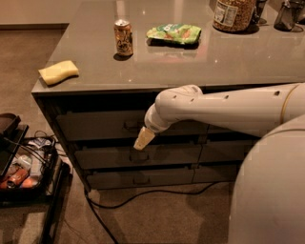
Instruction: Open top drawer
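A grey glossy surface (pixel 214 62) fills the upper view, and the robot's white arm (pixel 228 109) reaches in from the right across the front of the cabinet beneath it. The top drawer (pixel 90 126), the tallest front of the left stack, sits directly under the surface's edge and looks flush with the cabinet, with two shallower drawers (pixel 105 156) below it. A black cart (pixel 28 167) of clutter stands on the floor to the left, and a dark cable (pixel 143 195) trails across the floor in front of the cabinet. On the surface a large jar (pixel 233 14) stands at the back right, a green snack bag (pixel 174 33) lies near the middle, a yellow sponge (pixel 58 72) rests near the left edge and a drink can (pixel 123 37) stands upright between them. The cream-coloured tool (pixel 143 139) points down and left, hanging just below and right of the top drawer's small handle (pixel 132 125); whether it is spread or pressed together I cannot tell
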Controlling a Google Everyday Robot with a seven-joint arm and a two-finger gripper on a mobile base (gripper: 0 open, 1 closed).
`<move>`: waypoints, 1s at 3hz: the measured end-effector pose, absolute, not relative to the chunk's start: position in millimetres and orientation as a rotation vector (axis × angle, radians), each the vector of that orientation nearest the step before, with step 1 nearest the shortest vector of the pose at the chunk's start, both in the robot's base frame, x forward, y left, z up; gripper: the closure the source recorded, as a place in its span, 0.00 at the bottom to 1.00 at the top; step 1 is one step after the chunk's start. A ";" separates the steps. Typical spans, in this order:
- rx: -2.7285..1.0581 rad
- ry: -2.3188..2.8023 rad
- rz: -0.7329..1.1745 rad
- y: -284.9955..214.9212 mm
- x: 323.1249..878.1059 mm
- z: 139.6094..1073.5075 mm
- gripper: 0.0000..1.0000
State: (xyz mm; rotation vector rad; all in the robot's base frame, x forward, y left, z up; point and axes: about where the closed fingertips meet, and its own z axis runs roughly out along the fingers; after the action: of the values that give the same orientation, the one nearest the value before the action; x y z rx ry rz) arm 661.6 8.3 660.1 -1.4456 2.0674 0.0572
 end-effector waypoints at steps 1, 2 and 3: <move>-1.441 2.073 0.048 7.0 685.9 658.8 0.00; -1.441 2.077 0.056 6.6 684.5 656.5 0.00; -1.410 2.106 0.075 -0.3 658.8 643.5 0.00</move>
State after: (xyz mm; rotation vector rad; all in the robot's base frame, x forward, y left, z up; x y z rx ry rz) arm 658.8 -0.3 643.5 -1.4101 2.1060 0.0751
